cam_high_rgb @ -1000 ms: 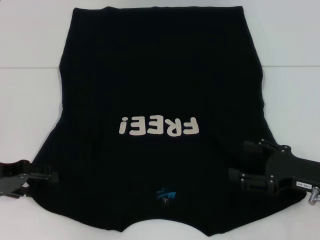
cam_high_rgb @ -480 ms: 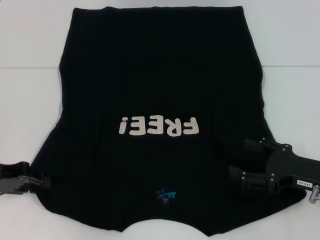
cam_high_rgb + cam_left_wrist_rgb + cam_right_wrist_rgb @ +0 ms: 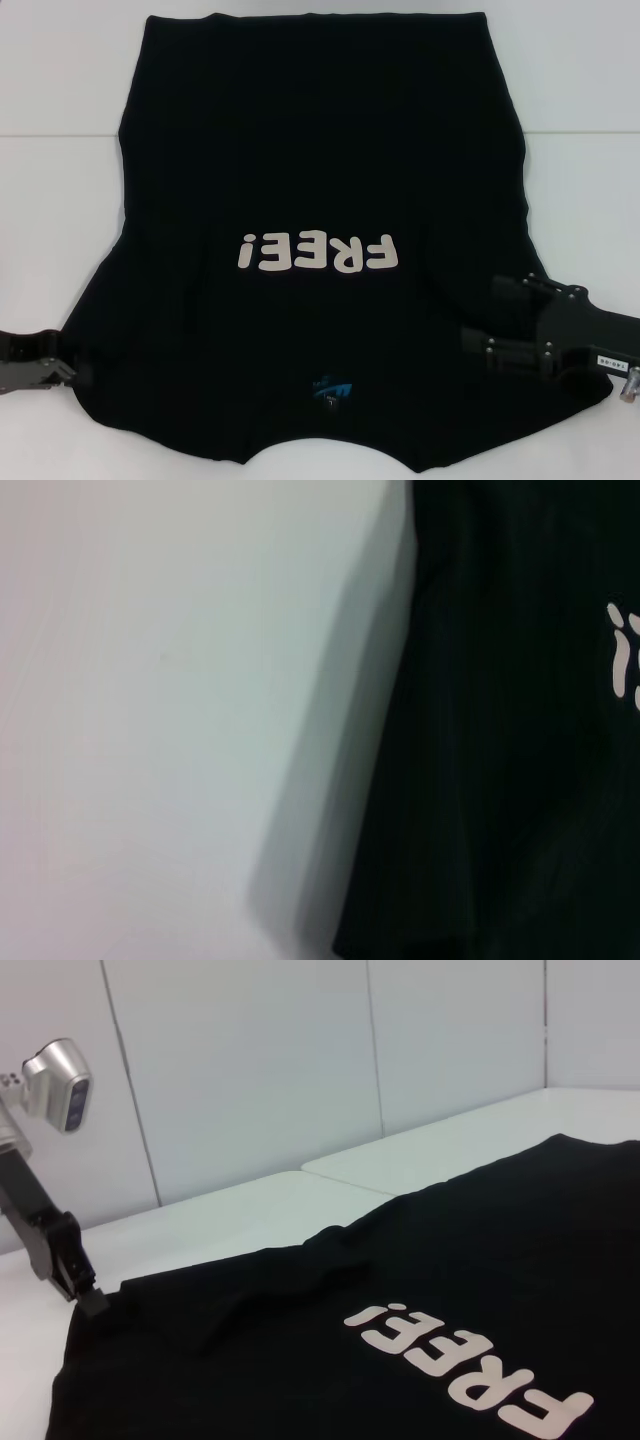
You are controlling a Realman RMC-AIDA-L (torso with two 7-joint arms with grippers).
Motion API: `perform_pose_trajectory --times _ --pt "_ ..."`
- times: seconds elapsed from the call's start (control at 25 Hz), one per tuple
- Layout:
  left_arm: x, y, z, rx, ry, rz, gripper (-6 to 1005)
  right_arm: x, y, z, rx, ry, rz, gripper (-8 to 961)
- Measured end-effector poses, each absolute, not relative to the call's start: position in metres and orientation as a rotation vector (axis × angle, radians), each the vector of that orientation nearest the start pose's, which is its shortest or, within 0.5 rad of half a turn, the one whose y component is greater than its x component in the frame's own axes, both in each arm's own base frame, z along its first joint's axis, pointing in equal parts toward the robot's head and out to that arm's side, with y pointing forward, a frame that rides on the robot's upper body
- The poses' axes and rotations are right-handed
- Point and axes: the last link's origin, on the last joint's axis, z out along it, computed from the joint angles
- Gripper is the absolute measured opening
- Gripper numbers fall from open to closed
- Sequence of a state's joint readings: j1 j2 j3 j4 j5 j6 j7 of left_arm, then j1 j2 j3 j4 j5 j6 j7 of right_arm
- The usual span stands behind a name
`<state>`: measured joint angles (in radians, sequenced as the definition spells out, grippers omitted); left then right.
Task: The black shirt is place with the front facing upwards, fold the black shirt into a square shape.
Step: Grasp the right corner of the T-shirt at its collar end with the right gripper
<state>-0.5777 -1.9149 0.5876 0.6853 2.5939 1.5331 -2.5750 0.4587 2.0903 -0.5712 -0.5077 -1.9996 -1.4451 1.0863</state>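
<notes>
Shirts: one black shirt (image 3: 320, 180), soft matte cloth, spread flat and front-up on the white table (image 3: 60, 200); neck end nearest the robot
Print: cream "FREE!" lettering (image 3: 318, 252), rounded; small blue neck mark (image 3: 330, 388)
Grippers: two, black metal; left gripper (image 3: 70, 372) at the sleeve edge, nearly closed; right gripper (image 3: 480, 320) over the other sleeve, fingers spread apart, holding nothing
</notes>
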Motion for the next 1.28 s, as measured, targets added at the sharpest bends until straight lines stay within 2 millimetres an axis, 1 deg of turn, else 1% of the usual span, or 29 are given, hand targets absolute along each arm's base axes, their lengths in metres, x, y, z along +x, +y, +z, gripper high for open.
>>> perform_pose_trajectory --times 0.12,0.2,0.28,0.36,0.48,0.56,0.64,0.72,0.8,0.92,1.04,1.28 --pt "-0.345 0.328 0.064 2.348 2.476 0.043 26 0.306 0.310 -0.015 -2.561 0.619 0.662 943" --pt "-0.345 0.328 0.063 2.360 2.465 0.035 26 0.307 0.313 -0.007 -2.545 0.693 0.661 942" --pt "-0.345 0.328 0.063 2.372 2.452 0.033 26 0.310 0.319 0.007 -2.525 0.819 0.634 942" --pt "-0.344 0.329 0.063 2.385 2.438 0.034 27 0.313 0.328 0.026 -2.496 0.992 0.575 942" --pt "-0.342 0.331 0.062 2.404 2.414 0.040 27 0.314 0.345 0.058 -2.445 1.244 0.430 942" --pt "-0.340 0.331 0.063 2.412 2.400 0.042 27 0.310 0.352 0.075 -2.435 1.389 0.323 942" --pt "-0.339 0.331 0.063 2.422 2.384 0.044 27 0.305 0.354 0.087 -2.411 1.522 0.208 942" --pt "-0.339 0.332 0.063 2.433 2.373 0.045 26 0.300 0.356 0.095 -2.359 1.622 0.111 942" --pt "-0.338 0.332 0.063 2.441 2.362 0.044 26 0.294 0.355 0.097 -2.322 1.707 0.032 942" --pt "-0.338 0.332 0.063 2.449 2.352 0.046 27 0.289 0.353 0.092 -2.327 1.768 -0.048 942" --pt "-0.337 0.333 0.063 2.457 2.344 0.047 26 0.293 0.353 0.084 -2.308 1.777 -0.106 942" --pt "-0.337 0.333 0.062 2.459 2.340 0.047 26 0.305 0.350 0.071 -2.282 1.804 -0.143 941"
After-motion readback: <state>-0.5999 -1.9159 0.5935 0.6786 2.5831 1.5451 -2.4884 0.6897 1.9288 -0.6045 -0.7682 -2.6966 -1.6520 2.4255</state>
